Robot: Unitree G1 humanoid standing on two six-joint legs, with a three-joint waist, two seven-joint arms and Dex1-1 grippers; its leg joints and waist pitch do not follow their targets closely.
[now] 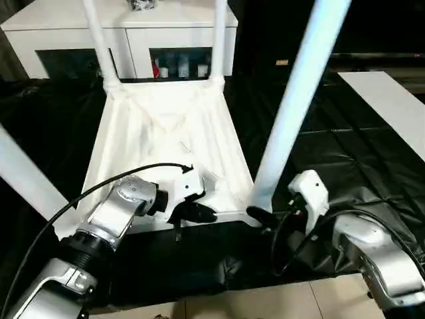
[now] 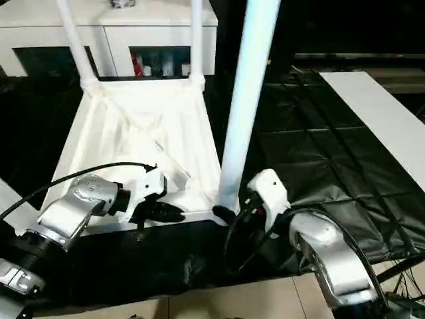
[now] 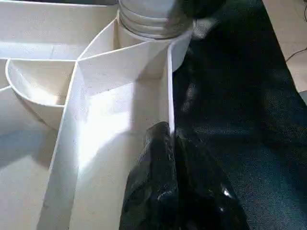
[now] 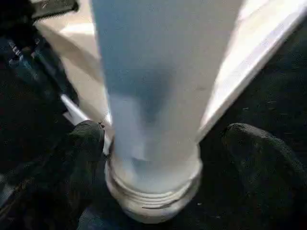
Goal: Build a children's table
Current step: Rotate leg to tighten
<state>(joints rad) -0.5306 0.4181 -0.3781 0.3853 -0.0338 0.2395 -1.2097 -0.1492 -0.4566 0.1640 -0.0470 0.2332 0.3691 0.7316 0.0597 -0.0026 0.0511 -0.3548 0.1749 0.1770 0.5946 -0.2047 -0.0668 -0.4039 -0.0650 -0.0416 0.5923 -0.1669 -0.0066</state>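
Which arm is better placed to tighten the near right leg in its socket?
Right. The right gripper has its open fingers on either side of the leg at its base; the left gripper is pinched shut on the tabletop rim.

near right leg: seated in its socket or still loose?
In the socket, standing upright: the leg ends in the tabletop corner, threaded collar showing. How firmly it sits, cannot tell.

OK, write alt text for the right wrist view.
A white table leg stands upright in a corner socket of the upturned tabletop. The right claw is open, its black fingers on either side of the leg's base, above black sheeting.
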